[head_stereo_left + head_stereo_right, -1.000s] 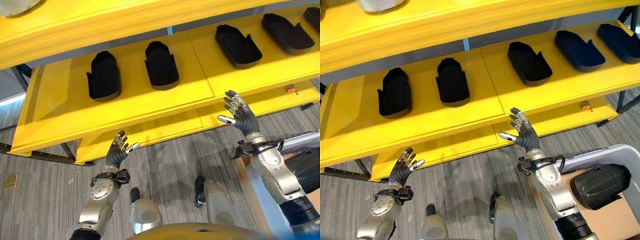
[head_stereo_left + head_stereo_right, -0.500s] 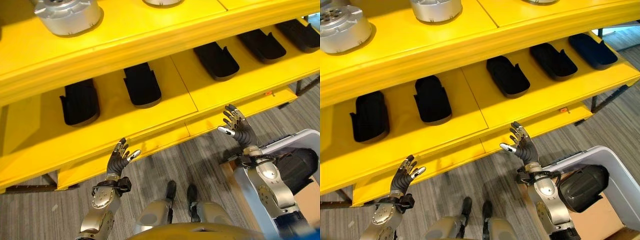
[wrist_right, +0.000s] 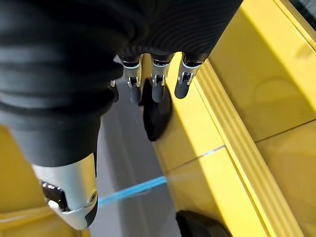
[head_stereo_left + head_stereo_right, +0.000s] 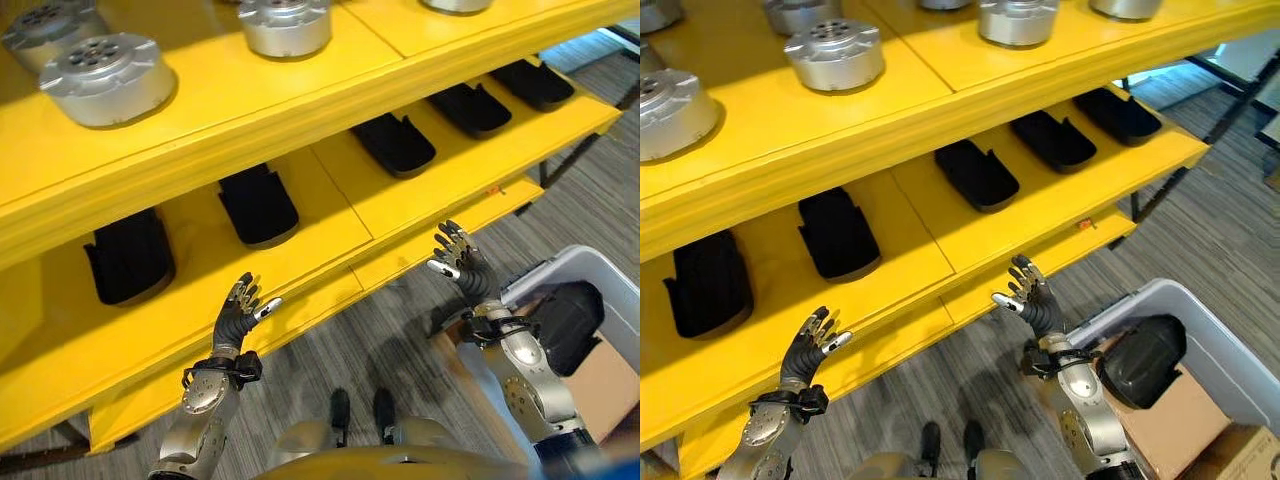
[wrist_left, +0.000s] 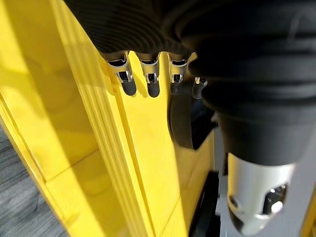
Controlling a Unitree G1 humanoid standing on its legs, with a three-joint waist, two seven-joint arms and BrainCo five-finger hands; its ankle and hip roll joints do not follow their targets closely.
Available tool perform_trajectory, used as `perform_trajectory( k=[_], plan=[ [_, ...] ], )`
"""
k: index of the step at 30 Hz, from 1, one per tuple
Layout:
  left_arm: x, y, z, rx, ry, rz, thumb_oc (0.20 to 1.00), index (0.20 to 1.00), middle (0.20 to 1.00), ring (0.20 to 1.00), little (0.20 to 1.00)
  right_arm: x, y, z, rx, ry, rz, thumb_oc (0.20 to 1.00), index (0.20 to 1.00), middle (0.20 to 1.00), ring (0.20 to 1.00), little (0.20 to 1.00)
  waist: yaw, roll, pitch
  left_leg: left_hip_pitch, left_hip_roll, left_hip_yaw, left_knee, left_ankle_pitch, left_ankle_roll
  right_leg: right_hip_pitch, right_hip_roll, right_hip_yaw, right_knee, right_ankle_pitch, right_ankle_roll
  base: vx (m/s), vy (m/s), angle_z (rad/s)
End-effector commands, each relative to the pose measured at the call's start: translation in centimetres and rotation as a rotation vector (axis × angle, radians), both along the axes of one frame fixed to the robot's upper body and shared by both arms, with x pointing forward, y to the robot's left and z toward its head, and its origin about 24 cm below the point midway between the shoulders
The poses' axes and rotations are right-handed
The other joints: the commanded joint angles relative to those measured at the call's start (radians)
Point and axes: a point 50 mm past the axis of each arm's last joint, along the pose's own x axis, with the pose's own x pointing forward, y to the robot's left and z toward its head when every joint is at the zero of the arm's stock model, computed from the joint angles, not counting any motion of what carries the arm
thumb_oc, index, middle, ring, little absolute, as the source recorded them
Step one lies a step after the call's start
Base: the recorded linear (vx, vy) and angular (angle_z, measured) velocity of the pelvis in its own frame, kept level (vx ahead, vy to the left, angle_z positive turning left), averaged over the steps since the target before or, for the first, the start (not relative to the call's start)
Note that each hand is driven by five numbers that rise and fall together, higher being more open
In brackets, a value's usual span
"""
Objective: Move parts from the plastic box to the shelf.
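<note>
both robot hands empty in front of the shelf

the left robot hand (image 4: 237,312) and the right robot hand (image 4: 458,268) are raised before the yellow shelf (image 4: 330,215), fingers spread apart and holding nothing. black parts (image 4: 258,203) lie in a row on the middle level, round silver parts (image 4: 104,78) on the level above. one dark part (image 4: 1140,360) sits in the plastic box (image 4: 1230,365) on the floor at the right, beside the right arm

Yellow shelf (image 4: 940,110) carries silver discs (image 4: 835,53) above black parts (image 4: 976,174).
</note>
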Motion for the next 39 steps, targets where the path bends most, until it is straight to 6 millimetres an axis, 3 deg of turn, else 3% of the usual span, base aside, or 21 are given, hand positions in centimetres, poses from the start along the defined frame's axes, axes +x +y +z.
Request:
perform_trajectory(
  k=[1, 2, 6, 8, 9, 10, 11, 15, 18, 21, 22, 25, 26, 27, 28, 30, 32, 33, 34, 37, 39],
  plan=[
    [0.6, 1.6, 2.5, 0.052, -0.126, 0.047, 1.0, 1.0, 1.0, 1.0, 1.0, 0.7, 2.5, 2.2, 0.046, -0.112, 0.057, 1.0, 1.0, 1.0, 1.0, 1.0, 0.025, 0.011, 0.008, -0.05, 0.021, -0.018, 0.081, -0.1, -0.01, -0.011, -0.185, -0.327, 0.042, 0.035, 0.119, -0.01, 0.069, -2.04],
    [0.5, 1.7, 2.5, 0.048, -0.124, 0.049, 1.0, 1.0, 1.0, 1.0, 1.0, 0.9, 2.6, 2.2, 0.049, -0.108, 0.061, 1.0, 1.0, 1.0, 1.0, 1.0, 0.022, 0.015, 0.008, -0.034, 0.03, -0.013, 0.074, -0.112, -0.014, -0.014, -0.207, -0.334, 0.047, 0.038, 0.126, 0.02, 0.028, -1.87],
    [0.4, 1.9, 2.5, 0.052, -0.116, 0.045, 1.0, 1.0, 1.0, 1.0, 1.0, 0.8, 2.5, 2.0, 0.046, -0.09, 0.056, 1.0, 1.0, 1.0, 1.0, 1.0, 0.021, 0.012, 0.023, -0.021, 0.05, 0.043, 0.093, -0.134, -0.018, -0.042, -0.323, -0.364, -0.039, 0.162, 0.147, 0.05, -0.061, -0.99],
    [0.2, 2.2, 2.4, 0.064, -0.107, 0.05, 1.0, 1.0, 1.0, 1.0, 1.0, 0.7, 2.6, 1.7, 0.05, -0.075, 0.057, 1.0, 1.0, 1.0, 1.0, 1.0, 0.029, 0.011, 0.023, -0.004, 0.069, 0.055, 0.111, -0.169, -0.033, -0.027, -0.396, -0.43, -0.086, 0.214, 0.185, 0.12, -0.105, -0.45],
    [0.1, 2.2, 2.4, 0.066, -0.106, 0.05, 1.0, 1.0, 1.0, 1.0, 1.0, 0.7, 2.6, 1.6, 0.05, -0.074, 0.057, 1.0, 1.0, 1.0, 1.0, 1.0, 0.029, 0.013, 0.024, -0.002, 0.07, 0.054, 0.116, -0.177, -0.033, -0.02, -0.395, -0.432, -0.091, 0.216, 0.19, 0.15, -0.148, -0.16],
    [0.1, 2.3, 2.3, 0.069, -0.102, 0.053, 1.0, 1.0, 1.0, 1.0, 1.0, 0.5, 2.1, 1.6, 0.027, -0.074, 0.049, 1.0, 1.0, 1.0, 1.0, 1.0, 0.036, -0.009, 0.013, 0.005, 0.075, 0.074, 0.141, -0.201, -0.041, 0.029, -0.424, -0.496, -0.118, 0.235, 0.201, 0.24, -0.245, -0.15],
    [0.2, 2.1, 2.2, 0.067, -0.098, 0.049, 1.0, 1.0, 1.0, 1.0, 1.0, 0.2, 1.5, 1.2, 0.018, -0.058, 0.037, 1.0, 1.0, 1.0, 1.0, 1.0, 0.037, -0.036, -0.001, 0.013, 0.077, 0.08, 0.161, -0.218, -0.05, 0.047, -0.416, -0.519, -0.133, 0.243, 0.212, 0.23, -0.256, -0.19],
    [0.3, 1.6, 2.0, 0.05, -0.099, 0.042, 1.0, 1.0, 1.0, 1.0, 1.0, -0.4, -0.3, 1.1, -0.03, -0.055, -0.009, 1.0, 1.0, 1.0, 1.0, 1.0, 0.013, -0.029, -0.02, 0.026, 0.128, 0.066, 0.186, -0.227, -0.083, 0.059, -0.378, -0.518, -0.098, 0.193, 0.192, 0.24, -0.285, -0.31],
    [0.3, 1.2, 1.7, 0.022, -0.083, 0.036, 1.0, 1.0, 1.0, 1.0, 1.0, -1.0, -1.4, 0.1, 0.03, 0.009, -0.044, 1.0, 1.0, 1.0, 1.0, 1.0, -0.017, -0.018, -0.031, 0.065, 0.186, 0.073, 0.173, -0.205, -0.116, 0.06, -0.335, -0.503, -0.046, 0.106, 0.158, 0.18, -0.232, 0.04],
    [0.4, 1.1, 1.6, 0.009, -0.08, 0.035, 1.0, 1.0, 1.0, 1.0, 1.0, -1.1, -1.8, 0.0, 0.032, 0.017, -0.057, 1.0, 1.0, 1.0, 1.0, 1.0, -0.031, -0.013, -0.034, 0.078, 0.213, 0.08, 0.167, -0.182, -0.134, 0.05, -0.313, -0.489, -0.022, 0.072, 0.139, 0.14, -0.221, -0.05],
    [0.5, 1.0, 1.7, 0.009, -0.086, 0.033, 1.0, 1.0, 1.0, 1.0, 1.0, -1.4, -2.4, -0.2, 0.029, 0.026, -0.072, 1.0, 1.0, 1.0, 1.0, 1.0, -0.042, -0.006, -0.037, 0.081, 0.242, 0.08, 0.177, -0.136, -0.154, 0.048, -0.285, -0.481, -0.01, 0.042, 0.12, 0.14, -0.235, -0.1],
    [0.4, 0.8, 1.5, -0.006, -0.083, 0.034, 1.0, 1.0, 1.0, 1.0, 1.0, -1.8, -3.1, -0.5, 0.011, 0.04, -0.089, 1.0, 1.0, 1.0, 1.0, 1.0, -0.049, 0.0, -0.038, 0.061, 0.274, 0.073, 0.226, -0.078, -0.173, 0.053, -0.248, -0.472, -0.019, 0.014, 0.091, 0.11, -0.258, -0.11],
    [0.2, 0.9, 1.3, -0.013, -0.073, 0.04, 1.0, 1.0, 1.0, 1.0, 1.0, -2.2, -3.8, -0.7, 0.001, 0.05, -0.104, 1.0, 1.0, 1.0, 1.0, 1.0, -0.047, -0.007, -0.028, -0.002, 0.298, 0.042, 0.361, 0.006, -0.187, 0.074, -0.202, -0.45, -0.054, -0.007, 0.053, 0.13, -0.422, -0.14],
    [0.2, 0.9, 1.2, -0.016, -0.068, 0.039, 1.0, 1.0, 1.0, 1.0, 1.0, -2.4, -4.0, -0.8, 0.003, 0.053, -0.111, 1.0, 1.0, 1.0, 1.0, 1.0, -0.043, -0.016, -0.02, -0.048, 0.297, 0.011, 0.456, 0.033, -0.187, 0.088, -0.182, -0.442, -0.073, -0.014, 0.031, 0.1, -0.34, -0.12],
    [0.2, 0.9, 1.2, -0.016, -0.068, 0.039, 1.0, 1.0, 1.0, 1.0, 1.0, -2.4, -4.0, -0.8, 0.004, 0.053, -0.111, 1.0, 1.0, 1.0, 1.0, 1.0, -0.045, -0.014, -0.021, -0.055, 0.3, 0.006, 0.464, 0.03, -0.189, 0.088, -0.179, -0.444, -0.075, -0.014, 0.029, 0.04, -0.227, 0.0],
    [0.1, 0.7, 0.9, -0.015, -0.058, 0.033, 1.0, 1.0, 1.0, 1.0, 1.0, -2.5, -4.0, -0.6, 0.003, 0.045, -0.104, 1.0, 1.0, 1.0, 1.0, 1.0, -0.032, -0.031, 0.008, -0.121, 0.272, -0.04, 0.585, 0.047, -0.183, 0.108, -0.159, -0.434, -0.098, -0.027, 0.009, 0.05, -0.167, -0.15],
    [0.0, 0.7, 0.9, -0.014, -0.055, 0.033, 1.0, 1.0, 1.0, 1.0, 1.0, -2.5, -4.0, -0.5, 0.009, 0.041, -0.1, 1.0, 1.0, 1.0, 1.0, 1.0, -0.016, -0.045, 0.025, -0.189, 0.236, -0.071, 0.509, -0.006, -0.16, 0.113, -0.169, -0.421, -0.108, -0.031, 0.026, 0.11, 0.01, -0.38],
    [-0.1, 0.7, 1.0, -0.016, -0.061, 0.041, 1.0, 1.0, 1.0, 1.0, 1.0, -2.4, -3.8, -0.4, 0.013, 0.037, -0.093, 1.0, 1.0, 1.0, 1.0, 1.0, -0.01, -0.048, 0.032, -0.191, 0.262, -0.084, 0.299, 0.019, -0.15, 0.105, -0.177, -0.405, -0.107, -0.023, 0.042, 0.17, 0.178, -0.34],
    [-0.1, 0.7, 1.1, -0.009, -0.063, 0.041, 1.0, 1.0, 1.0, 1.0, 1.0, -2.3, -3.8, -0.5, 0.013, 0.038, -0.095, 1.0, 1.0, 1.0, 1.0, 1.0, -0.003, -0.042, 0.036, -0.203, 0.295, -0.105, 0.178, 0.084, -0.167, 0.109, -0.176, -0.392, -0.104, -0.029, 0.05, 0.19, 0.224, -0.39],
    [0.0, 0.8, 1.1, 0.006, -0.07, 0.035, 1.0, 1.0, 1.0, 1.0, 1.0, -2.1, -4.0, -0.4, 0.012, 0.029, -0.106, 1.0, 1.0, 1.0, 1.0, 1.0, 0.005, -0.015, 0.037, -0.209, 0.311, -0.187, 0.048, 0.156, -0.207, 0.116, -0.181, -0.346, -0.098, -0.033, 0.073, 0.19, 0.212, -0.58],
    [-0.1, 0.6, 0.9, 0.008, -0.061, 0.024, 1.0, 1.0, 1.0, 1.0, 1.0, -2.5, -4.0, -0.7, 0.017, 0.042, -0.102, 1.0, 1.0, 1.0, 1.0, 1.0, -0.003, -0.002, 0.029, -0.172, 0.307, -0.174, 0.053, 0.105, -0.203, 0.124, -0.187, -0.31, -0.103, -0.032, 0.089, 0.17, 0.284, -0.89]
  ],
)
